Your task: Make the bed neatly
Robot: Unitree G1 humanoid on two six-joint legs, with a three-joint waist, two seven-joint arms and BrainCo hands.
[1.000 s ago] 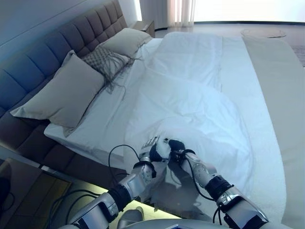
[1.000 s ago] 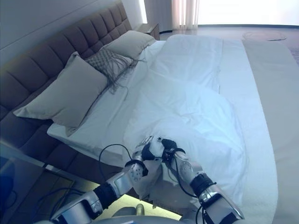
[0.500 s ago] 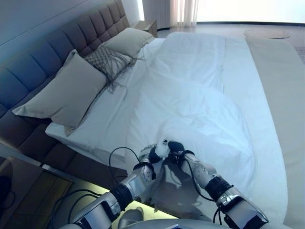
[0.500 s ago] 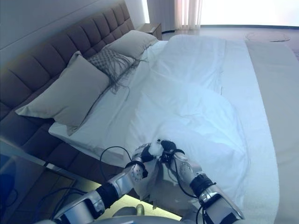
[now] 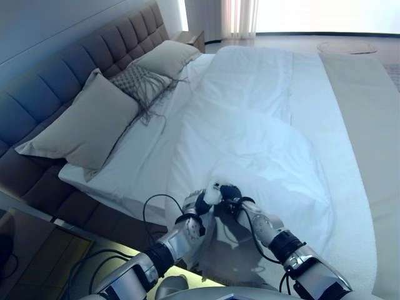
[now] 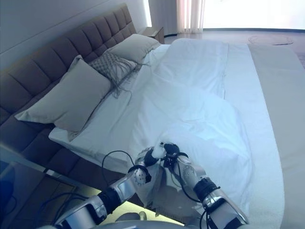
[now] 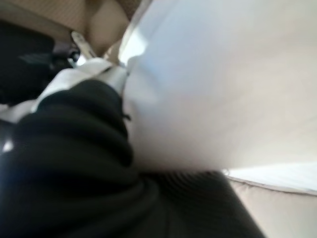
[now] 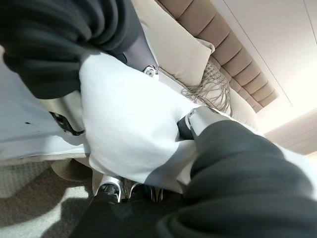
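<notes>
A white duvet (image 5: 250, 144) lies rumpled along the middle of the bed, bunched into a mound near the near edge. My left hand (image 5: 199, 203) and right hand (image 5: 232, 195) sit close together at the duvet's near corner, both curled into the cloth. In the right wrist view white cloth (image 8: 129, 124) is pinched between my thumb and fingers (image 8: 111, 191), with the other hand's dark cover just beyond. In the left wrist view the cloth (image 7: 213, 84) fills the space past my hand's cover.
A large beige pillow (image 5: 81, 122), a fringed patterned cushion (image 5: 139, 80) and a second pillow (image 5: 165, 55) lean on the padded headboard (image 5: 62, 69) at the left. A beige cover (image 5: 369, 125) runs along the bed's right side. A nightstand (image 5: 31, 250) stands at the near left.
Both hands stay clasped on the duvet's near corner in nearly the same place. The whole picture has shifted slightly.
</notes>
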